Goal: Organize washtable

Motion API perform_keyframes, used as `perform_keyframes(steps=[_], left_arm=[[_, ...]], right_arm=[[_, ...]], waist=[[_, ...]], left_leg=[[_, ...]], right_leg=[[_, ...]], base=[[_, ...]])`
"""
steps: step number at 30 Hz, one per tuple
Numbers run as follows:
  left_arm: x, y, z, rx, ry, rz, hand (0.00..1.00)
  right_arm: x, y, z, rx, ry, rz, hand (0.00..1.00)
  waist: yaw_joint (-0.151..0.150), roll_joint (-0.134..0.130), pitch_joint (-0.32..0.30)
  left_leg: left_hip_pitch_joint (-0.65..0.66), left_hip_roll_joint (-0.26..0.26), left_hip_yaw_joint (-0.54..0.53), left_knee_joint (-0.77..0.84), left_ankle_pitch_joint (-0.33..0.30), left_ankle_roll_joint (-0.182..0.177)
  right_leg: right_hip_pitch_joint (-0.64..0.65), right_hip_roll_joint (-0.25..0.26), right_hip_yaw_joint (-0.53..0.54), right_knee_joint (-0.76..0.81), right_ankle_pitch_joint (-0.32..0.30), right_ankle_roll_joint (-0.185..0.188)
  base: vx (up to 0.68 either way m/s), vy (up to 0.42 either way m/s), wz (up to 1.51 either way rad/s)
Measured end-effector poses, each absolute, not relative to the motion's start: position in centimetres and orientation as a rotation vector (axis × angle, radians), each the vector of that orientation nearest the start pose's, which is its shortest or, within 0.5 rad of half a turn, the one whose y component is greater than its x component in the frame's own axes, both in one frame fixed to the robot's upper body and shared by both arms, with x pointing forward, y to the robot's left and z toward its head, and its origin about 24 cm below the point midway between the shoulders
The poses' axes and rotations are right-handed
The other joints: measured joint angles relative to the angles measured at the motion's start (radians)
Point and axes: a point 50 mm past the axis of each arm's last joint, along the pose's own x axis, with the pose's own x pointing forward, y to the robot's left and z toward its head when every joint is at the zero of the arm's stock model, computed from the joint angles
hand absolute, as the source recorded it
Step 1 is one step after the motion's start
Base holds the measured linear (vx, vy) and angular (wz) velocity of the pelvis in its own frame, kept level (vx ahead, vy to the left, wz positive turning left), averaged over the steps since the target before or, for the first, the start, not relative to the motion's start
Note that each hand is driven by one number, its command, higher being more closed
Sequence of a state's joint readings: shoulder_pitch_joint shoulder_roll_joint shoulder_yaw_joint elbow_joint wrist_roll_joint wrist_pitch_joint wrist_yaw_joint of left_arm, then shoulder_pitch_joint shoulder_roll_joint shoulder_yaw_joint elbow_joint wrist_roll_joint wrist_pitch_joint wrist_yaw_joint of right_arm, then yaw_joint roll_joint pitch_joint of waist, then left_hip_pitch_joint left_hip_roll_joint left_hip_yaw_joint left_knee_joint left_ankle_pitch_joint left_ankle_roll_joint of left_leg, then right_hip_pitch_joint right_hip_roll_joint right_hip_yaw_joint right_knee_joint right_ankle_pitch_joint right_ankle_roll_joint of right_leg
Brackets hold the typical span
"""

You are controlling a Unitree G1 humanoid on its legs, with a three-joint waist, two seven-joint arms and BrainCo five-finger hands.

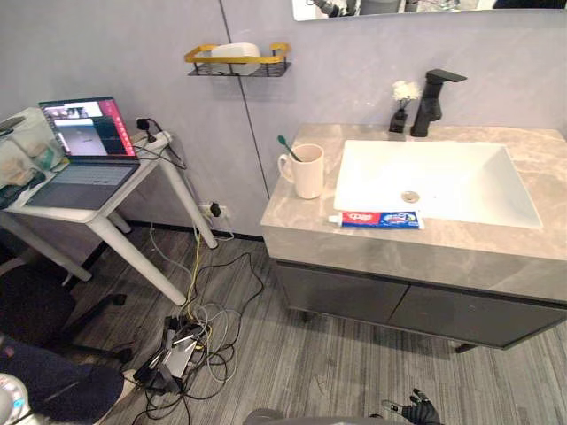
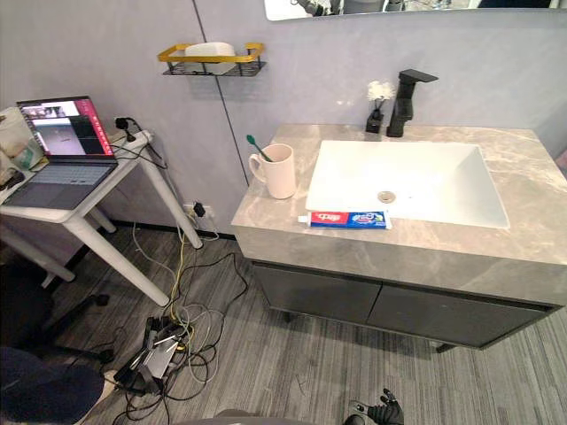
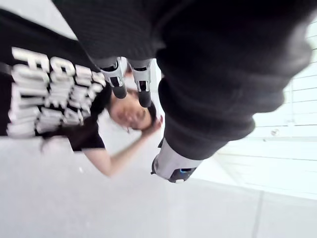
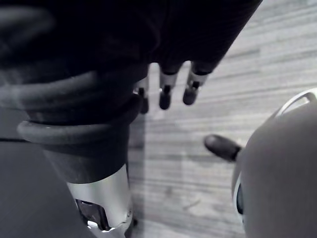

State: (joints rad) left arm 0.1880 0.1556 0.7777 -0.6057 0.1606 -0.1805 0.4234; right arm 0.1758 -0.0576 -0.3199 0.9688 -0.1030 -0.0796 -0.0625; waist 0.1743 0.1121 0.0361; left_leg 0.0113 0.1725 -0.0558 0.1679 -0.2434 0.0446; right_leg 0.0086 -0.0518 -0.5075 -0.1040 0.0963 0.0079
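Toothpaste tube (image 1: 376, 220) lies flat on the counter's (image 1: 297, 215) front lip, at 6 o'clock of the basin (image 1: 443, 177), with the cup (image 1: 307, 171) and toothbrush (image 1: 285, 144) at its 10 o'clock. Light, soft and slick, it probably wants a gentle pinch across its flat sides. Left hand (image 3: 118, 78) points upward and right hand (image 1: 416, 411) hangs well below, fingers loose and empty.

1. An open laptop (image 1: 84, 146), its screen lit, is seen on a white surface (image 1: 146, 170) set against the grey wall.
2. A white power strip (image 1: 158, 137) is placed at the surface's far corner, with dark leads plugged in.
3. A tangle of cables (image 1: 190, 345) is spread over the grey plank floor (image 1: 337, 354), below a wall socket (image 1: 215, 211).
4. A black chair (image 1: 35, 305) is seen beside the surface's legs.
5. A person (image 3: 49, 99) in a black shirt with white lettering is pictured with one hand raised to the head.
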Motion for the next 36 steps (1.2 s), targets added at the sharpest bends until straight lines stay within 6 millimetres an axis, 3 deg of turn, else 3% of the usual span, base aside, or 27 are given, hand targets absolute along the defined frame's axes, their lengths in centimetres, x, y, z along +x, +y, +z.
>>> perform_keyframes(steps=[1, 3, 5, 6, 8, 10, 11, 14, 16, 18, 19, 20, 21, 24, 28, 33, 36], left_arm=[[12.1, 30.4, 19.3, 0.54, -0.732, 1.047, 0.0], [15.1, 27.0, 19.1, 0.419, -0.769, 0.813, 0.0], [17.0, 24.5, 18.9, 0.339, -0.781, 0.654, 0.0], [18.6, 22.1, 18.9, 0.258, -0.793, 0.484, 0.0], [20.2, 19.7, 18.7, 0.173, -0.794, 0.335, 0.0], [21.6, 17.7, 18.2, 0.121, -0.768, 0.232, 0.0], [22.3, 16.5, 17.9, 0.107, -0.746, 0.169, 0.0], [23.2, 14.1, 16.5, 0.112, -0.677, 0.036, 0.0], [23.3, 13.0, 16.2, 0.117, -0.651, -0.039, 0.0], [23.3, 12.0, 16.1, 0.126, -0.648, -0.1, 0.0], [23.2, 11.5, 16.0, 0.157, -0.647, -0.133, 0.0], [23.3, 11.5, 15.8, 0.162, -0.642, -0.136, 0.0], [23.3, 11.4, 15.6, 0.174, -0.634, -0.137, 0.0], [23.7, 10.5, 14.8, 0.236, -0.596, -0.171, 0.0], [25.0, 10.0, 14.2, 0.297, -0.568, -0.178, 0.0], [25.6, 9.5, 13.7, 0.338, -0.549, -0.184, 0.0], [26.1, 8.8, 13.0, 0.395, -0.522, -0.215, 0.0]], right_arm=[[7.0, -22.3, -15.6, -0.03, 1.056, -0.378, 0.0], [7.2, -22.1, -15.7, -0.006, 1.056, -0.381, 0.0], [7.6, -21.8, -15.7, -0.002, 1.047, -0.369, 0.0], [7.7, -21.6, -15.7, 0.012, 1.038, -0.362, 0.0], [7.9, -21.3, -15.7, 0.018, 1.027, -0.342, 0.0], [8.5, -21.2, -15.6, 0.026, 1.008, -0.33, 0.0], [9.0, -21.0, -15.4, 0.034, 0.993, -0.314, 0.0], [9.3, -20.5, -15.4, 0.049, 0.984, -0.303, 0.0], [9.5, -20.4, -15.3, 0.053, 0.976, -0.303, 0.0], [9.8, -20.4, -15.2, 0.059, 0.965, -0.304, 0.0], [9.7, -20.2, -15.2, 0.06, 0.965, -0.281, 0.0], [9.7, -20.2, -15.2, 0.055, 0.967, -0.273, 0.0], [9.7, -20.3, -15.2, 0.048, 0.967, -0.269, 0.0], [10.4, -20.3, -14.9, 0.006, 0.949, -0.206, 0.0], [10.9, -20.1, -14.8, -0.012, 0.942, -0.168, 0.0], [10.5, -20.5, -15.0, 0.002, 0.959, -0.187, 0.0], [10.2, -20.8, -15.1, 0.024, 0.966, -0.217, 0.0]], waist=[[-0.002, 0.0, 0.0], [-0.032, -0.007, -0.001], [-0.058, -0.017, 0.001], [-0.072, -0.028, 0.007], [-0.078, -0.04, 0.015], [-0.087, -0.056, 0.026], [-0.106, -0.076, 0.038], [-0.11, -0.105, 0.053], [-0.118, -0.095, 0.058], [-0.133, -0.097, 0.057], [-0.131, -0.097, 0.054], [-0.129, -0.094, 0.049], [-0.13, -0.091, 0.04], [-0.131, -0.056, 0.017], [-0.141, -0.049, 0.01], [-0.151, -0.05, 0.011], [-0.161, -0.066, 0.021]], left_leg=[[0.003, 0.0, -0.008, 0.0, 0.003, -0.004], [0.003, 0.0, -0.027, 0.009, 0.034, -0.043], [0.007, -0.004, -0.022, 0.008, 0.056, -0.079], [0.023, -0.016, -0.017, 0.004, 0.071, -0.102], [0.039, -0.027, 0.007, 0.002, 0.071, -0.103], [0.044, -0.044, 0.039, 0.003, 0.07, -0.104], [0.052, -0.062, 0.051, 0.005, 0.061, -0.112], [0.047, -0.079, 0.104, 0.052, 0.012, -0.105], [0.033, -0.075, 0.119, 0.085, -0.016, -0.094], [0.038, -0.065, 0.122, 0.088, -0.02, -0.092], [0.032, -0.054, 0.122, 0.094, -0.023, -0.114], [0.032, -0.045, 0.122, 0.093, -0.027, -0.121], [0.031, -0.034, 0.118, 0.085, -0.027, -0.127], [0.062, 0.007, 0.11, -0.013, 0.031, -0.178], [0.047, 0.027, 0.05, -0.028, 0.078, -0.211], [-0.013, 0.038, -0.002, 0.058, 0.101, -0.217], [-0.04, 0.018, -0.006, 0.107, 0.091, -0.191]], right_leg=[[-0.002, 0.006, 0.012, 0.0, 0.0, -0.002], [-0.009, 0.02, 0.04, 0.005, 0.008, -0.001], [-0.012, 0.016, 0.051, 0.005, 0.02, -0.011], [-0.012, 0.011, 0.071, 0.005, 0.027, -0.006], [-0.036, -0.006, 0.097, 0.052, 0.02, -0.001], [-0.111, -0.052, 0.133, 0.21, -0.044, 0.01], [-0.154, -0.084, 0.16, 0.307, -0.081, 0.02], [-0.204, -0.107, 0.244, 0.37, -0.09, 0.033], [-0.207, -0.107, 0.267, 0.354, -0.083, 0.037], [-0.234, -0.107, 0.307, 0.394, -0.105, 0.007], [-0.238, -0.113, 0.351, 0.405, -0.116, 0.013], [-0.235, -0.106, 0.348, 0.404, -0.12, 0.04], [-0.236, -0.094, 0.34, 0.401, -0.122, 0.04], [-0.256, -0.055, 0.309, 0.413, -0.151, 0.028], [-0.257, -0.049, 0.248, 0.455, -0.201, 0.002], [-0.233, -0.041, 0.206, 0.44, -0.212, -0.016], [-0.187, -0.053, 0.194, 0.395, -0.206, -0.015]], base=[[0.04, 0.063, -0.48], [0.06, 0.065, -0.36], [0.05, 0.102, -0.22], [0.03, 0.114, -0.3], [-0.01, 0.159, -0.47], [-0.06, 0.198, -0.44], [-0.07, 0.147, -0.24], [-0.11, 0.147, -0.58], [-0.11, 0.108, -0.33], [-0.03, 0.04, 0.01], [0.03, -0.051, 0.07], [0.03, -0.089, 0.03], [0.07, -0.161, 0.03], [0.17, -0.188, 0.1], [0.11, -0.152, 0.42], [0.04, -0.112, 0.26], [-0.04, -0.01, 0.2]])
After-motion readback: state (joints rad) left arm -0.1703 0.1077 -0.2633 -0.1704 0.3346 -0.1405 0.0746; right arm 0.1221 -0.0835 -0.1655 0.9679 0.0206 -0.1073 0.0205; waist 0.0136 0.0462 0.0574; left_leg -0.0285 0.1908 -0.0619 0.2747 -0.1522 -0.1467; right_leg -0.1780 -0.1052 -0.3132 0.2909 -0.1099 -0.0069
